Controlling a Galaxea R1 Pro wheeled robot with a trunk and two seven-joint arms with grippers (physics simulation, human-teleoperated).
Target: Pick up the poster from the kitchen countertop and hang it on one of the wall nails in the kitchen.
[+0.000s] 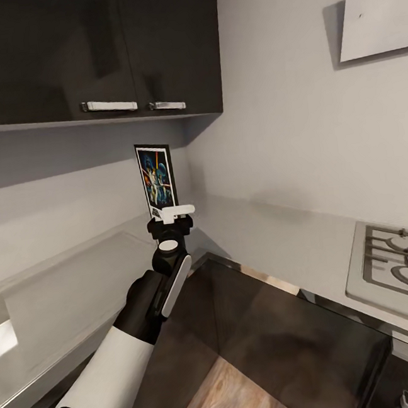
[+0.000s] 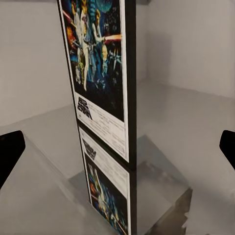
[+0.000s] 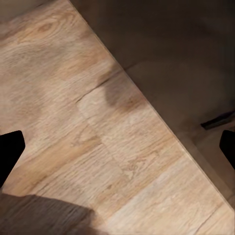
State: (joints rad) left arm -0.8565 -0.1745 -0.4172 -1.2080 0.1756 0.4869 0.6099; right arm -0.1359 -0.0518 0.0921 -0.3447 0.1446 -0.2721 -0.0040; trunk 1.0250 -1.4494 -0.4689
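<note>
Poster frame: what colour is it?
Black, thin, around a white border; the poster shows best in the left wrist view.

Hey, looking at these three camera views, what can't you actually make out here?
- Poster, head view: its bottom edge sits behind the left gripper, so contact with the kitchen countertop can't be confirmed.
- Left wrist view: the poster is cut off by the top edge; its small print is too blurred to read.
- Gas hob: cut off by the head view's right edge.
- Right gripper: fingertips barely enter the picture.
</note>
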